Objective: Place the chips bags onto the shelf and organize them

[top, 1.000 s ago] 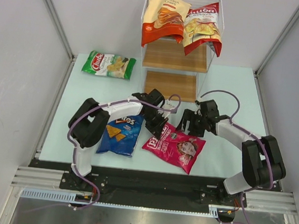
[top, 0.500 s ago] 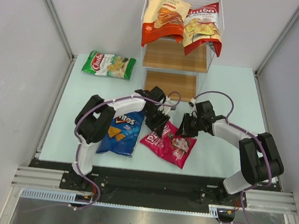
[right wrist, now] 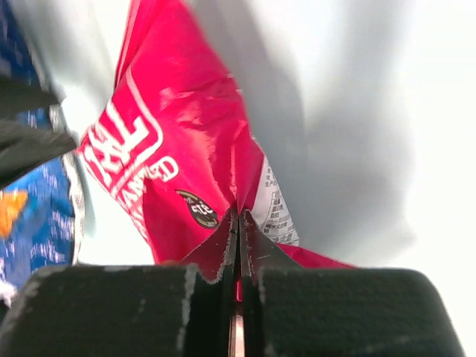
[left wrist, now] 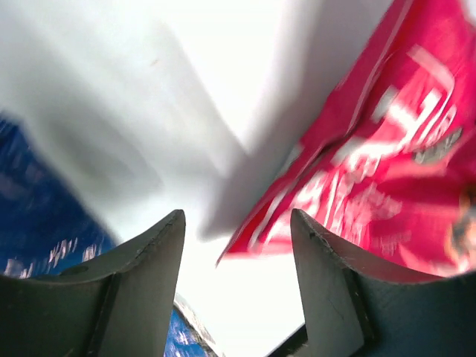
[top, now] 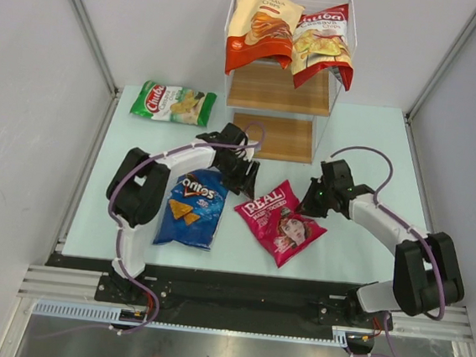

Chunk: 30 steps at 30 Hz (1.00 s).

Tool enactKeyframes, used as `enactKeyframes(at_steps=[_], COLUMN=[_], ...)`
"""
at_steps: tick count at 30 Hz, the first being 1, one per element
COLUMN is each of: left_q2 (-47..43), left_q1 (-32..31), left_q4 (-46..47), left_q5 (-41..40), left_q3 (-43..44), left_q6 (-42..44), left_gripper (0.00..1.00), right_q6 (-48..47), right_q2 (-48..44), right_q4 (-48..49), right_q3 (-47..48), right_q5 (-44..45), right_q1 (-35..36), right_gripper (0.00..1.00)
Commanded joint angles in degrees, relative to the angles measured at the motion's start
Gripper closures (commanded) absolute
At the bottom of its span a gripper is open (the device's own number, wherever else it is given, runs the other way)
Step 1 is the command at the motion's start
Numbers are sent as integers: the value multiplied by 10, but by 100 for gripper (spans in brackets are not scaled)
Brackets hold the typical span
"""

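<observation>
The pink Real bag point(top: 278, 220) point(right wrist: 178, 149) lies on the table in front of the shelf point(top: 271, 137). My right gripper point(top: 306, 207) point(right wrist: 239, 217) is shut on a fold at the bag's right edge. My left gripper point(top: 244, 177) point(left wrist: 236, 219) stands open just off the bag's upper left corner point(left wrist: 387, 149), with nothing pinched. The blue Doritos bag point(top: 191, 208) point(left wrist: 33, 223) lies flat to the left of the pink one. The green Chuba bag point(top: 173, 103) rests at the back left. An orange-and-cream bag point(top: 261, 29) and the red Chuba bag point(top: 322, 45) sit on the shelf's top tier.
The shelf's middle board point(top: 276, 88) and lowest board hold nothing. Grey walls point(top: 28, 82) close in the table on the left, the back and the right. My arms' bases stand at the near edge point(top: 227, 291).
My left gripper has opened, let go of the pink bag and drawn back toward the shelf. My right gripper has shut on the bag's right edge, and the bag has turned and shifted right.
</observation>
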Motion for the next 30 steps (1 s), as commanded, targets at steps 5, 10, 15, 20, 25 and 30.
enactKeyframes(at_steps=[5,10,15,20,25,30], left_q2=[-100,-97,-88,-84,-91,-78], left_q1=[8,-5,-20,-35,-49,-64], left_q4=[116,141,192,216,211,270], left_q5=[89,106,126,127,119,122], left_q3=[-112,-122,-153,-181,-196,-215], left_q6=[-159,-183,-237,-273,-291,-331], left_gripper=[35,34,24,14,14,14], right_q6=[58,105,155,175,197,210], right_q2=[-60,-64,-62,-54,-48,-39], right_q4=[-65,-61,-50,-45,-41,-17], right_q3=[16,3,-3,-3,-5,-4], right_q5=[127,134,135,135,135,119], right_q1=[-30,-33,-30,-31,-29,-25], right_gripper=[100,100,100,100,100,100])
